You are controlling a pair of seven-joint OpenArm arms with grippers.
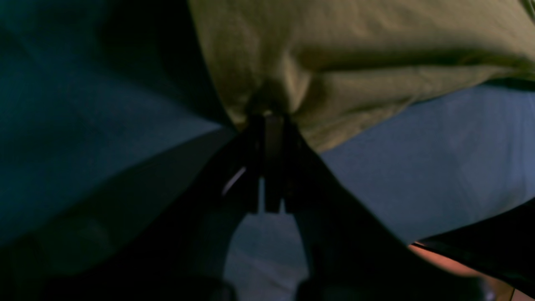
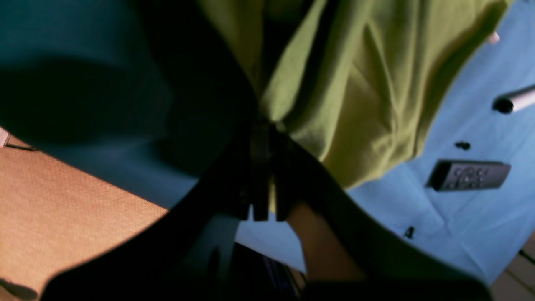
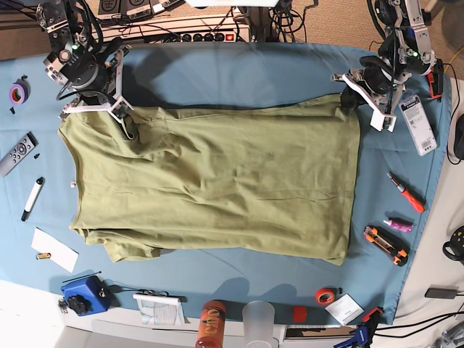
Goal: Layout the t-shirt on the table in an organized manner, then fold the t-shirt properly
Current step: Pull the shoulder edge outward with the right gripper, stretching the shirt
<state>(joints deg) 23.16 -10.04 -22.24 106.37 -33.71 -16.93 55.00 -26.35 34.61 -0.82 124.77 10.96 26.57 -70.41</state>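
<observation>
The olive t-shirt point(image 3: 217, 188) lies spread and wrinkled across the teal table point(image 3: 239, 69), its hem toward the right of the base view. At the shirt's far right corner my left gripper point(image 3: 348, 98) is shut on the cloth. The left wrist view shows its jaws point(image 1: 271, 115) pinching a bunched fold of the t-shirt point(image 1: 376, 50) above the table point(image 1: 439, 159). My right gripper point(image 3: 125, 119) is at the far left shoulder area. In the right wrist view it point(image 2: 263, 121) is shut on a gathered piece of the t-shirt point(image 2: 368, 104).
A remote point(image 3: 16, 154) point(image 2: 468, 175), a marker point(image 3: 32, 197) point(image 2: 516, 100) and a purple tape roll point(image 3: 17, 92) lie along the left edge. At the right are a screwdriver point(image 3: 406, 192), a cutter point(image 3: 384, 243) and a white box point(image 3: 417, 123). Near the front stand a bottle point(image 3: 210, 322) and a cup point(image 3: 259, 319).
</observation>
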